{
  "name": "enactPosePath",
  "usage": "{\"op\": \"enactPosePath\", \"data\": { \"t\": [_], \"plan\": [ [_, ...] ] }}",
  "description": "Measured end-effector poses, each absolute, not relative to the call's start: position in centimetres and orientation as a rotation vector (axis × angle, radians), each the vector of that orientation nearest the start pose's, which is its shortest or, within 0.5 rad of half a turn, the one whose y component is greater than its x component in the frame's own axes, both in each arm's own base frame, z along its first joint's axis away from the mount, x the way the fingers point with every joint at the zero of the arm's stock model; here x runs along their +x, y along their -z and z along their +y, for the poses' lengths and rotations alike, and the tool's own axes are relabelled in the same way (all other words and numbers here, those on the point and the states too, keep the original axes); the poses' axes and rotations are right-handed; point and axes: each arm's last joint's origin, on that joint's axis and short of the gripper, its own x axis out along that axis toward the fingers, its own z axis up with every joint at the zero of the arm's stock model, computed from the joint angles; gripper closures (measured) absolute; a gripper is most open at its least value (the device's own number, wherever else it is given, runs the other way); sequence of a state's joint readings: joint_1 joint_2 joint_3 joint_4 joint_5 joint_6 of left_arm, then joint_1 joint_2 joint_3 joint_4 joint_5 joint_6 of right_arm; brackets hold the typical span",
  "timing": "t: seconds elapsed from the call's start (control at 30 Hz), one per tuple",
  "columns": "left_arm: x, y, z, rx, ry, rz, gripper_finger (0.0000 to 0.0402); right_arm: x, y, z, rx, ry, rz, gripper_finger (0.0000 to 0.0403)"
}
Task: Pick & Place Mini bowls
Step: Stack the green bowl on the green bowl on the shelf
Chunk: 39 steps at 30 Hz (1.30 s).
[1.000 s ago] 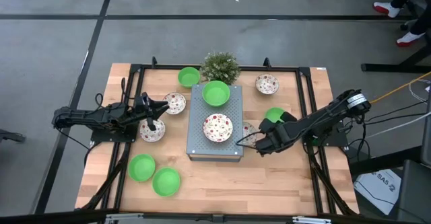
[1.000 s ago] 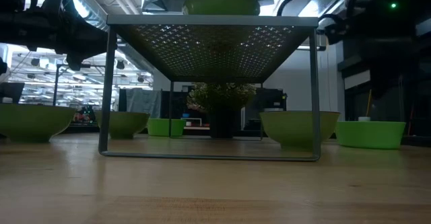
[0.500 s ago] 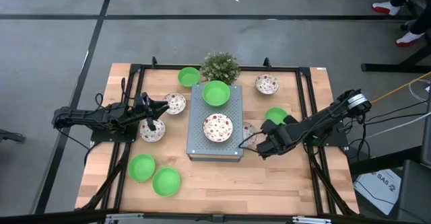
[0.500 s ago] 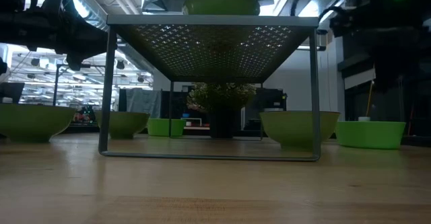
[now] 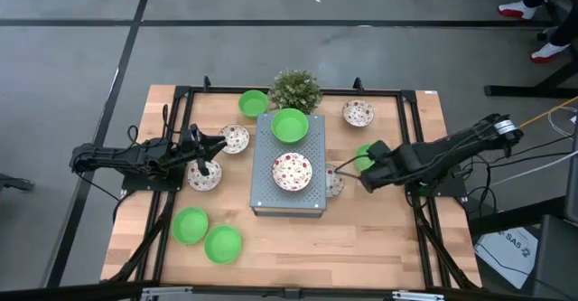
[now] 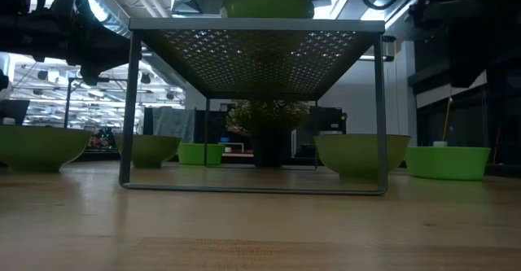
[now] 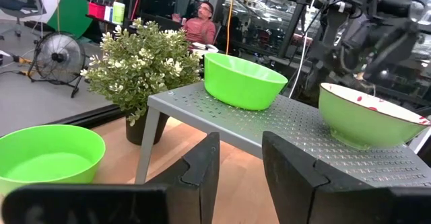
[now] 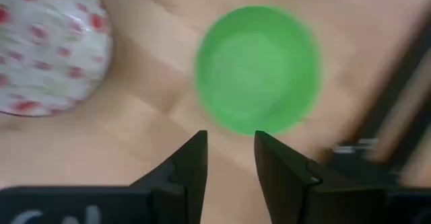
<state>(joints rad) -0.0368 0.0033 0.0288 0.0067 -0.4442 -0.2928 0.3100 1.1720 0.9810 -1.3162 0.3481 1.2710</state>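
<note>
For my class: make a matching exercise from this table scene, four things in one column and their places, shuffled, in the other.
Things:
1. plant
2. speckled bowl
3. right gripper
4. left gripper

Places:
A. on the metal stand
B. left of the stand
C. at the table's far edge
D. right of the stand, above a green bowl

Pairs: 1-C, 2-A, 3-D, 4-B

You've got a pale wooden table, smooth with visible grain. The grey perforated metal stand looks matt. Below the right gripper, the plain green plastic-looking bowl looks smooth.
</note>
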Motion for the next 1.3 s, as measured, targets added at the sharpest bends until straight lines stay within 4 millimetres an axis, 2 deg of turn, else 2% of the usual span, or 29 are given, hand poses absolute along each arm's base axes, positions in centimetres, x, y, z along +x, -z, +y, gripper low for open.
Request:
{"op": "enactPosePath", "data": {
  "t": [0.17,0.33,0.5,0.83,1.1,1.3],
  "plan": [
    [9.4,-17.4,0.9,-0.297,-0.4,-0.091,0.0295,16.5,-24.9,4.2,0.726,0.754,1.091,0.028],
    [9.4,-17.4,0.9,-0.297,-0.4,-0.091,0.0295,16.1,-24.4,4.2,0.7,0.738,1.13,0.028],
    [9.4,-17.4,0.9,-0.297,-0.4,-0.091,0.0295,16.3,-24.4,4.0,0.646,0.752,1.089,0.028],
    [9.4,-17.4,0.9,-0.297,-0.4,-0.091,0.0295,18.7,-22.4,4.3,0.408,0.757,1.116,0.028],
    [9.4,-17.4,0.9,-0.297,-0.4,-0.091,0.0295,20.8,-20.0,3.4,0.411,0.845,1.184,0.028],
    [9.4,-17.4,0.9,-0.297,-0.4,-0.091,0.0295,21.4,-19.2,3.3,0.389,0.856,1.213,0.028]
  ]
}}
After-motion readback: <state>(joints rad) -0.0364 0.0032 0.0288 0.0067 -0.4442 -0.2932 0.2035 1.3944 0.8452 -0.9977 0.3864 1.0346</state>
